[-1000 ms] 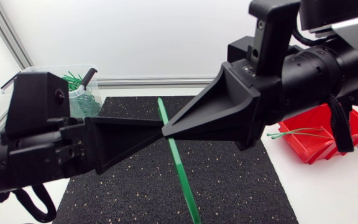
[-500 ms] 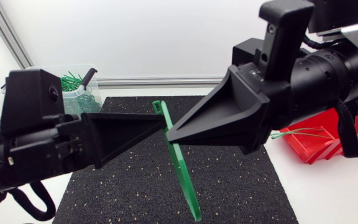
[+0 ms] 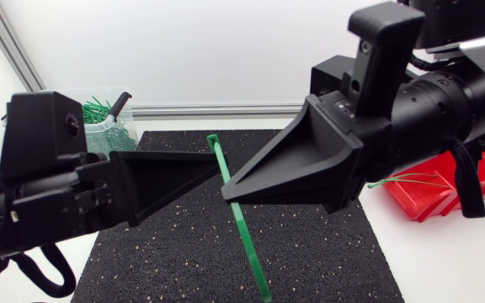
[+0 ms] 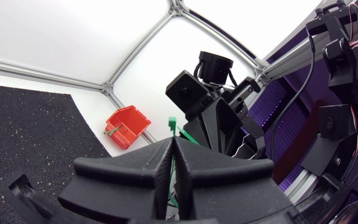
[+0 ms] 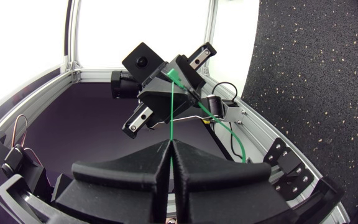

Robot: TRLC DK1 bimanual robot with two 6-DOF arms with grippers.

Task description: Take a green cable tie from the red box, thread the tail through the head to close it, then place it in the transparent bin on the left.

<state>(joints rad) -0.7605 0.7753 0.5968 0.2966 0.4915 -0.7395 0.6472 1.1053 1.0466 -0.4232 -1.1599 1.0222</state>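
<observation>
The green cable tie (image 3: 247, 240) is hanging steeply in the air above the black mat (image 3: 310, 244). Its upper end is poking up just past the left pincer (image 3: 215, 171) and its tail is held in the right pincer (image 3: 226, 192), with the bent strap looping down below. Both pincers are clenching the strap, the right one just under the left. A loose tie (image 3: 402, 179) is lying in the red box (image 3: 432, 202) behind the right pincer. The transparent bin (image 3: 116, 139) is sitting behind the left pincer.

The cable tie (image 3: 247, 242) is smooth glossy plastic; the black mat (image 3: 327, 252) is rough, matt.
</observation>
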